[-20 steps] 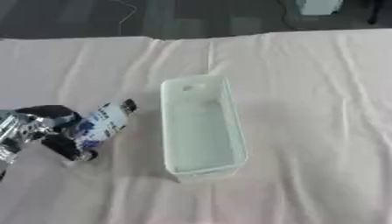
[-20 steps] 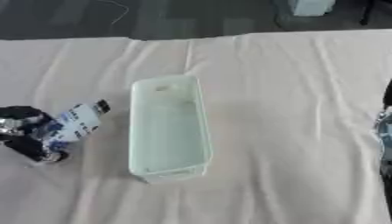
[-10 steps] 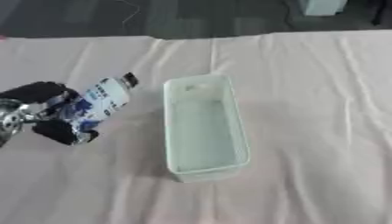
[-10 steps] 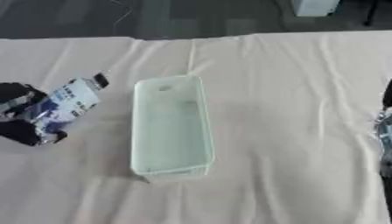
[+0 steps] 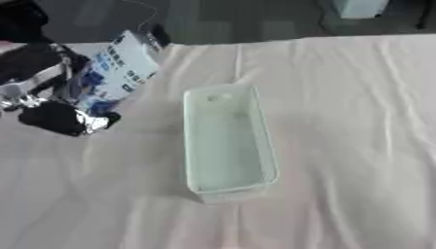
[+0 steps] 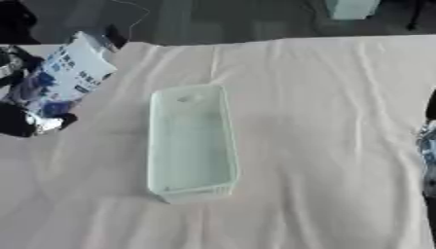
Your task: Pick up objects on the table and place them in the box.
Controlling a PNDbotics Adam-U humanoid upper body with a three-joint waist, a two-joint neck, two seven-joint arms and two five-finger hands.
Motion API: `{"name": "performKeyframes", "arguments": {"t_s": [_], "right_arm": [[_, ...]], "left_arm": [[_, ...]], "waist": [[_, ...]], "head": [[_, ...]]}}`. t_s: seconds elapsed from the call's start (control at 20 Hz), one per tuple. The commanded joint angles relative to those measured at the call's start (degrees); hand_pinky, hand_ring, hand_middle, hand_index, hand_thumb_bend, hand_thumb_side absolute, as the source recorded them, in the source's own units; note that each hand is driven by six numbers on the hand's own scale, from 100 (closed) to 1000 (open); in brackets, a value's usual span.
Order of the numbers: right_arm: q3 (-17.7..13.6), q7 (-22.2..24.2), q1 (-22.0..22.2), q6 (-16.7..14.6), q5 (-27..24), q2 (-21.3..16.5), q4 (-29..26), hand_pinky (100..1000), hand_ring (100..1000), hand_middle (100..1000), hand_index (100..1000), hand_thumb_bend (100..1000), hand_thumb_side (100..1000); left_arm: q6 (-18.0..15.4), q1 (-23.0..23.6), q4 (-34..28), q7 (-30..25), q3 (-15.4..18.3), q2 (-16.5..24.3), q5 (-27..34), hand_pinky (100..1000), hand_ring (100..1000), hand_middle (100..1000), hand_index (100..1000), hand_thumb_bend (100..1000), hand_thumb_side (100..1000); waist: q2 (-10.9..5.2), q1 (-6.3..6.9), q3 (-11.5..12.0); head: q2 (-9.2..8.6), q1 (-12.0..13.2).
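Note:
A white and blue bottle with a dark cap is held in the air at the upper left, tilted with its cap up and to the right. My left hand is shut on its lower end. The bottle hangs left of the clear plastic box, which stands empty in the middle of the table. Only a blurred sliver of my right arm shows at the right edge in the right eye view; the hand itself is hidden.
A pale pink cloth covers the table, with creases around the box. The table's far edge runs across the top, with dark floor and a pale object beyond it.
My left hand has lifted the bottle off the cloth and carried it up and away from me. The box stands where it was. The camera has hardly shifted.

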Motion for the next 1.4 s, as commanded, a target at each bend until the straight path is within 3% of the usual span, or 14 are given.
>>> {"name": "performKeyframes", "arguments": {"t_s": [0.05,0.65,1.4], "right_arm": [[0.0,4.6,0.1,-4.5,0.3,-1.2,-0.8,157,317,408,532,100,1000],[0.1,3.9,-1.5,-3.8,-0.5,-1.5,-0.8,161,317,408,531,100,1000],[-0.1,1.2,-5.1,-2.2,-1.4,-1.0,-0.8,165,317,407,532,100,1000]], "left_arm": [[-1.6,-2.2,-1.5,1.4,-0.3,2.0,3.0,100,100,100,181,100,494],[-8.5,-7.4,-1.6,2.6,-5.6,0.8,2.0,100,100,100,170,100,494],[-7.3,-7.9,3.2,1.4,-7.3,-2.5,2.9,100,100,100,182,100,493]], "waist": [[-0.95,0.11,0.0],[-0.68,0.67,-1.4],[0.56,0.97,-4.4]], "head": [[-0.03,0.2],[-0.03,2.1],[-0.03,4.3]]}}
